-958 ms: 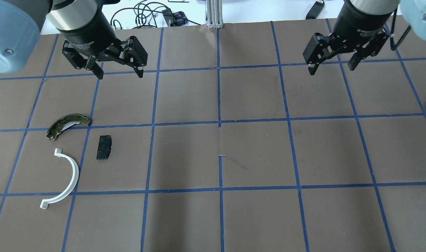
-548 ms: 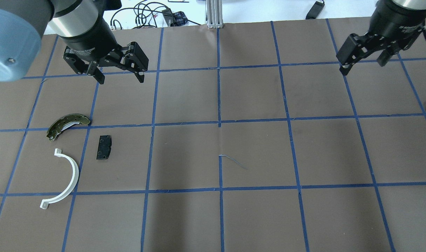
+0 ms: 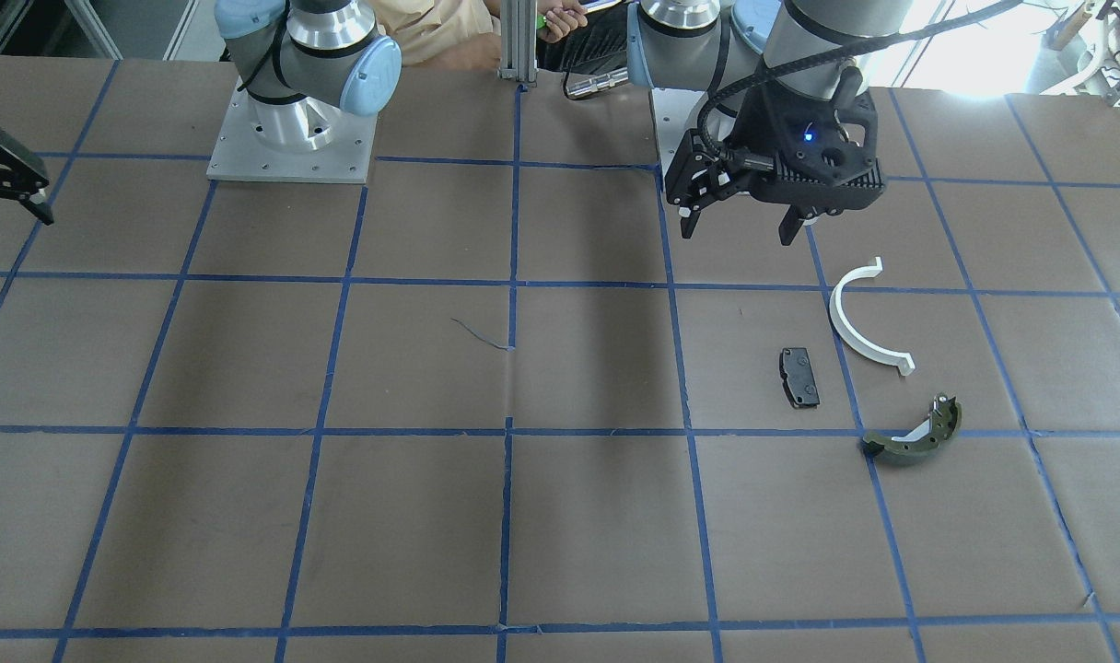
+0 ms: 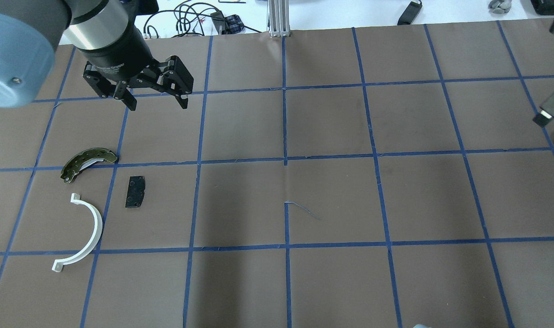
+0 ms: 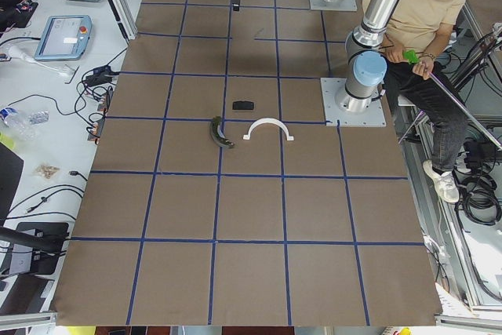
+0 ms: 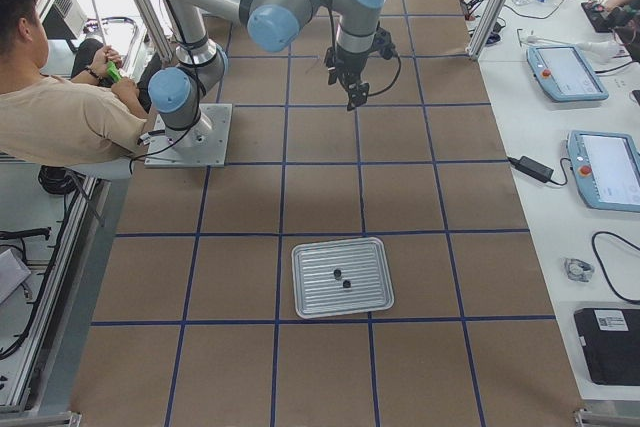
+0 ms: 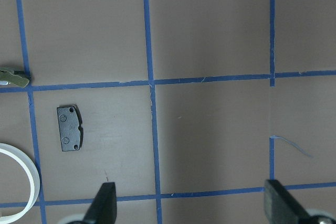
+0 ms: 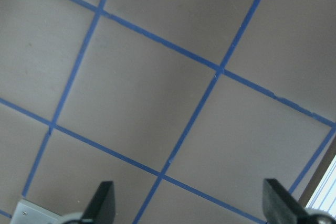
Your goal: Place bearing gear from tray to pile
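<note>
Two dark bits (image 6: pixel 337 272) on the tray (image 6: pixel 310 292) are too small to identify; near the tray, the right pincer (image 4: pixel 549 109) is edge-cropped.

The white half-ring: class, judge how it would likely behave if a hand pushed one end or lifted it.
The white half-ring looks thin and plastic, so probably light. It lies flat on the table, so a push at one end would likely slide and pivot it, not roll it. Being an open arc, it may flex when squeezed.
</note>
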{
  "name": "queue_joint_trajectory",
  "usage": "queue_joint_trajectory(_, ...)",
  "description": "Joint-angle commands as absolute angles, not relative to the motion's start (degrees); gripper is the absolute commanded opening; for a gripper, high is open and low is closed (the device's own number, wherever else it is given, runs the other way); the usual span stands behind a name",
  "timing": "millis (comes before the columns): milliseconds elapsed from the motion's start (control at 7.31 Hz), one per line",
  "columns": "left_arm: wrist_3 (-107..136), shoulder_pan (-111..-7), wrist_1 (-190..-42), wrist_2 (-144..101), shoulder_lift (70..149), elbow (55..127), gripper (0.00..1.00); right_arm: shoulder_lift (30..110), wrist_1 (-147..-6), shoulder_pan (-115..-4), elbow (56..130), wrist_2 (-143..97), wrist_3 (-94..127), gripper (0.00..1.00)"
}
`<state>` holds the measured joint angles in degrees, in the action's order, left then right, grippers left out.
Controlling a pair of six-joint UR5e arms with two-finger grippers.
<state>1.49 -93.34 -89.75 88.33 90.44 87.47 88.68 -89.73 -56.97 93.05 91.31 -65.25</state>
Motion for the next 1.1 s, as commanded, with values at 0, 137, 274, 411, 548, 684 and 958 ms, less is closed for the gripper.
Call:
queue_joint_trajectory(0,1.49,-93.34,-89.74,88.42,90.44,87.54,1.00,85.81,-96.40,-47.84,95.36,92.11,-78.54,1.00)
queue_joint_trajectory(137,1.49,-93.34,-89.74,88.42,90.44,87.54,1.00,82.48,-102.59,-44.85,95.36,92.20,-81.53,1.00)
queue_joint_trajectory(274,1.41,-93.34,-89.74,88.33,90.44,87.54,1.00,78.70,-108.05,-42.48,95.27,92.20,-81.74,1.00)
queue_joint_trajectory(411,1.41,-93.25,-89.74,88.42,90.44,87.54,1.00,75.62,-111.67,-40.36,95.36,92.11,-81.91,1.00)
queue_joint_trajectory(548,1.41,-93.25,-89.65,88.42,90.44,87.45,1.00,72.63,-113.80,-38.34,95.19,91.33,-79.74,1.00)
queue_joint_trajectory(684,1.15,-92.56,-89.39,88.42,90.44,87.45,1.00,69.29,-119.04,-38.06,95.01,91.84,-77.11,1.00)
queue_joint_trajectory(958,0.97,-91.06,-89.38,87.89,90.35,87.54,1.00,64.36,-122.78,-37.01,95.01,92.29,-71.59,1.00)
